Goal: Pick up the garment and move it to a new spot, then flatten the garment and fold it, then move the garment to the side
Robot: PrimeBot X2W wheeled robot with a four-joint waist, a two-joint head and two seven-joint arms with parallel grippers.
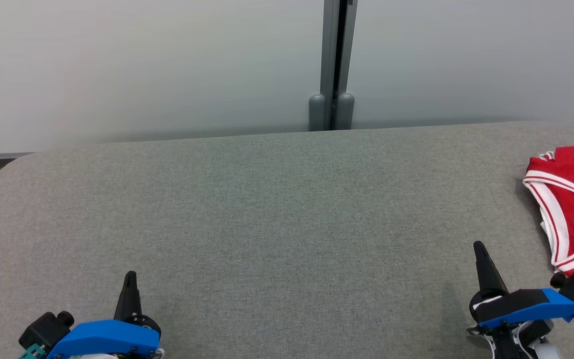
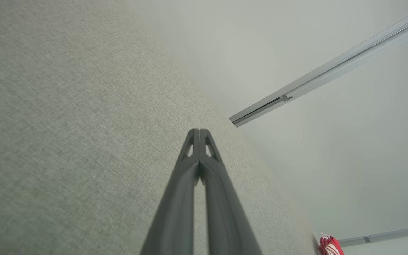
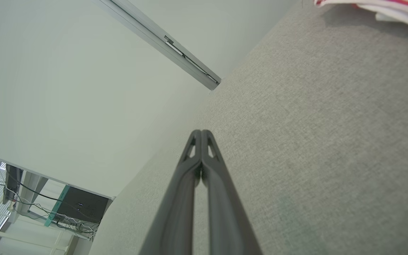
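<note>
1. The garment (image 1: 573, 199), red with white-striped trim, lies on the grey fabric bench (image 1: 267, 224) at about 3 o'clock in the head view, close to the bench's right-hand end.
2. The left tool (image 1: 129, 279) is seen at 7 o'clock and the right tool (image 1: 480, 249) at 5 o'clock. Both are held low over the near edge, with fingers pointed toward 12 o'clock.
3. In each wrist view the two fingers are pressed together along their length. Nothing is clamped between them.
4. The right tool is positioned near the garment but apart from it. No contact is shown.
5. This posture is judged to be a neutral one. It fits a garment waiting at the side to be collected, and equally a garment already folded and set aside.
6. The garment is cut off by the right frame edge in the head view, so its full outline cannot be established.
7. Whether the garment is neatly folded or merely bunched cannot be told. Overlapping layers are visible, but their order is not.
8. In both wrist views only a small corner of the garment is shown.
</note>
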